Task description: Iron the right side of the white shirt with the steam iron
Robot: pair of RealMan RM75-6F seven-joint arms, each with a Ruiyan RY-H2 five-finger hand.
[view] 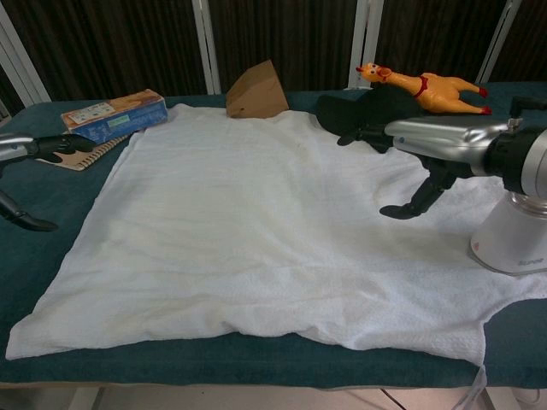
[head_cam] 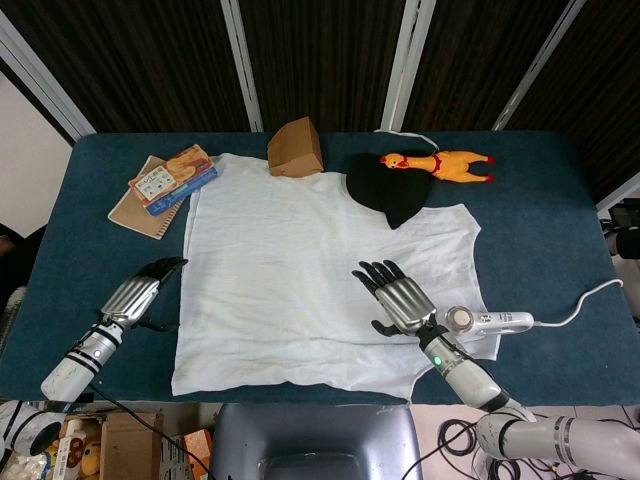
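Up in the head view, the white shirt (head_cam: 300, 280) lies spread flat on the blue surface (head_cam: 540, 200). The right hand (head_cam: 398, 295) is over the shirt's right side, fingers spread wide and holding nothing. The steam iron (head_cam: 485, 321) lies just beside that hand, on the shirt's edge. The left hand (head_cam: 140, 292) hovers by the shirt's left edge, fingers straight and empty. A black cloth (head_cam: 388, 190), a toy chicken (head_cam: 438, 163), a brown box (head_cam: 295, 147) and a book (head_cam: 172, 178) sit at the far side. Down in the chest view, the right hand (view: 427, 145) floats above the shirt (view: 256, 231), with the iron (view: 513, 235) standing near it.
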